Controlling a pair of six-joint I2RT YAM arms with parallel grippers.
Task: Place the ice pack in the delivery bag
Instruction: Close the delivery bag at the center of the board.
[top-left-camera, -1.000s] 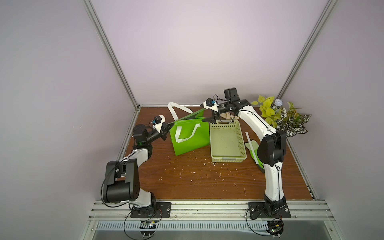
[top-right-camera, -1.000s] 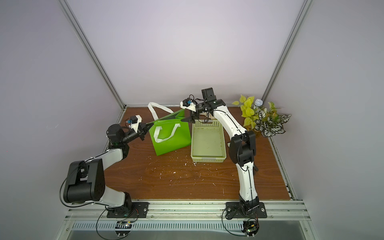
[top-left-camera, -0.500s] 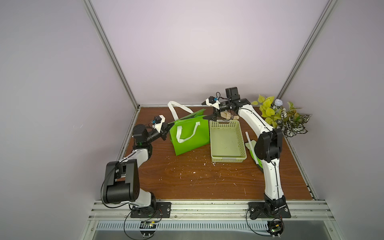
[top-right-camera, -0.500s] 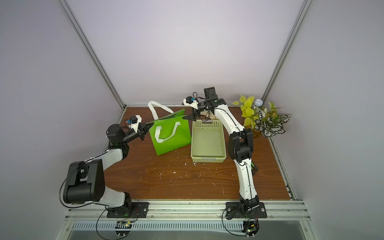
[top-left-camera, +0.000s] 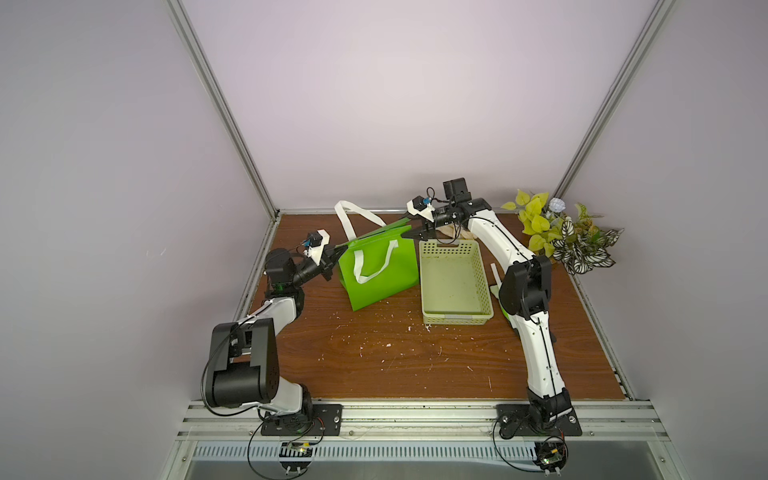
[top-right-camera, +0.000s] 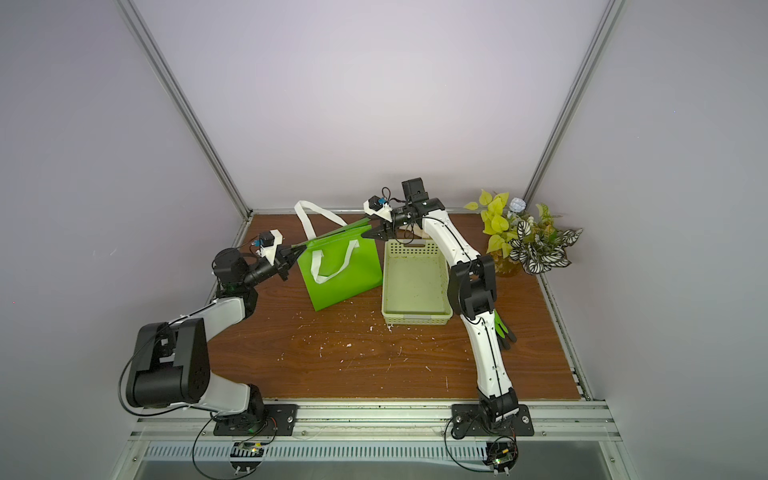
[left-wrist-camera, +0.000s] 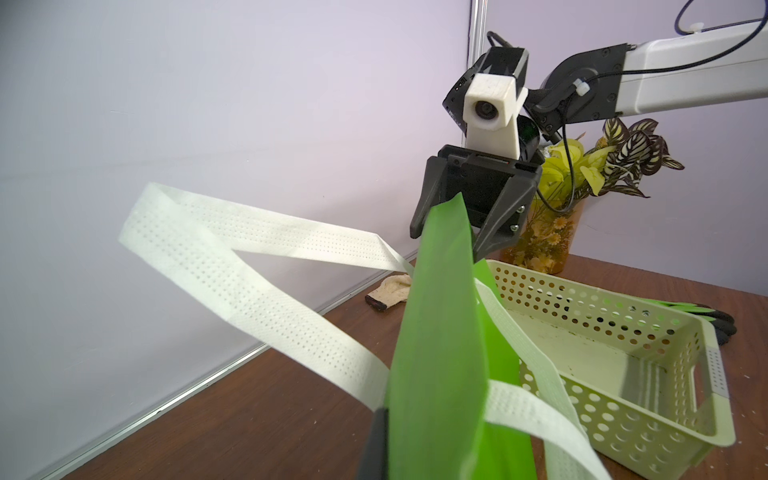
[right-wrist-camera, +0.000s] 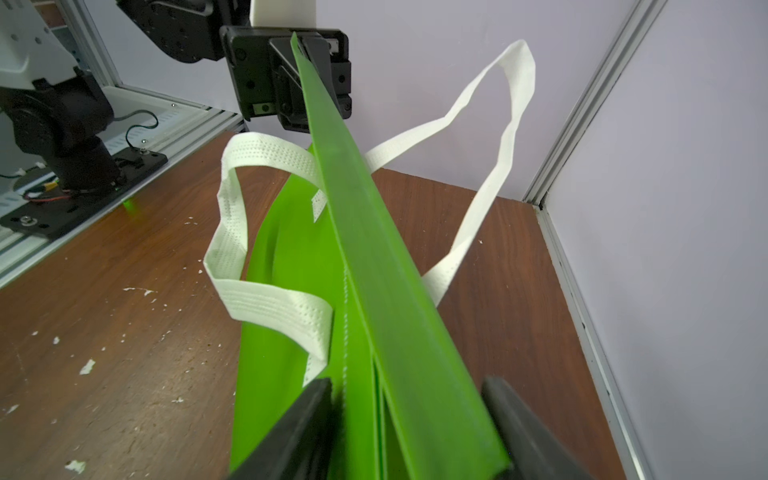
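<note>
Two grippers on one bag here: the left gripper (top-left-camera: 333, 252) is clamped tight on one end of the delivery bag (top-left-camera: 380, 272) top edge. The right gripper (top-left-camera: 416, 234) straddles the other end, jaws partly spread either side. Bag stands on the wooden table (top-left-camera: 374, 365), just beside the pale green basket (top-left-camera: 457, 320).

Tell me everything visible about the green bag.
The bag is bright green, of thin smooth fabric, pressed flat with its mouth closed, and stands on the table close beside the basket. One white perforated handle hangs on its front; the other loops up behind. The left hand is shut on one end of the top rim; the open right hand straddles the other end.
</note>
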